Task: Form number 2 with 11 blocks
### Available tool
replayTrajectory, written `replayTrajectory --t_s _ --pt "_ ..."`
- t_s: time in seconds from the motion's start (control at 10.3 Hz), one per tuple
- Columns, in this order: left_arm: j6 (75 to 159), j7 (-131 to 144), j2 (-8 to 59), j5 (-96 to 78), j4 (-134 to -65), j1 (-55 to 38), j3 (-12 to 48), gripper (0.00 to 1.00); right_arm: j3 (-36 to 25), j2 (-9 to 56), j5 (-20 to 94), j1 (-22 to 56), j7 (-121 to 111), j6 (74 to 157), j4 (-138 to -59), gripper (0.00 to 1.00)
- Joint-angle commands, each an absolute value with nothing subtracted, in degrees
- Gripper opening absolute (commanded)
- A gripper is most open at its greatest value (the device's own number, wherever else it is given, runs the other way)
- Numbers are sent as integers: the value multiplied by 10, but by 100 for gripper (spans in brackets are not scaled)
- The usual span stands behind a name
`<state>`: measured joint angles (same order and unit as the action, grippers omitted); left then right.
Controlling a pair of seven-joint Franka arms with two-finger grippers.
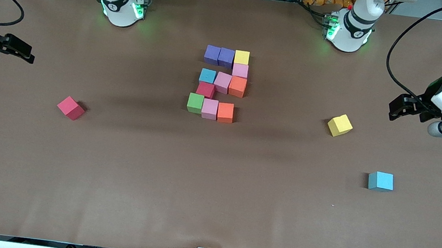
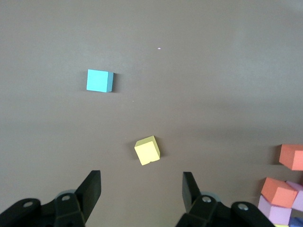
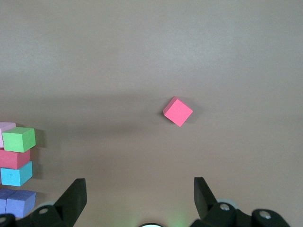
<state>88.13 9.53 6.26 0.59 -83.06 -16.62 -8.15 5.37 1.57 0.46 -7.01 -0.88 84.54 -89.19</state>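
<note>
Blocks (image 1: 221,84) mid-table, between parted end effectors

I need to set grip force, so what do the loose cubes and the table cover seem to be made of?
The loose yellow cube, light blue cube and red cube look like matte foam: flat colour, no glare, softly blunted edges. The brown table cover seems a dull paper or fabric sheet, judging by faint creases near the front camera. Both guesses rest on look alone.

number 2 (image 1: 220,84): eleven touching cubes, mid-table | three loose blocks (image 1: 339,125) apart
</note>
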Motion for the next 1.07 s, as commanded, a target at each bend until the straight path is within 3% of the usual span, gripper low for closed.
replayTrajectory --t_s 0.0,0.29,0.49,0.68,0.97 --pt "875 71 51 -5 -838 -172 -91 78 57 4 14 -79 -21 846 -903 100" --pt "874 55 54 -6 -836 -208 -133 78 57 3 14 -78 -21 846 -903 100" --pt "869 25 57 -33 -833 -191 -122 78 58 -8 14 -76 -21 848 -913 100" --pt "846 20 55 -28 -833 -139 -58 78 60 -59 14 -77 -21 899 -984 100" --pt "841 8 51 -29 -833 -76 3 78 62 -69 14 -87 -21 904 -998 100"
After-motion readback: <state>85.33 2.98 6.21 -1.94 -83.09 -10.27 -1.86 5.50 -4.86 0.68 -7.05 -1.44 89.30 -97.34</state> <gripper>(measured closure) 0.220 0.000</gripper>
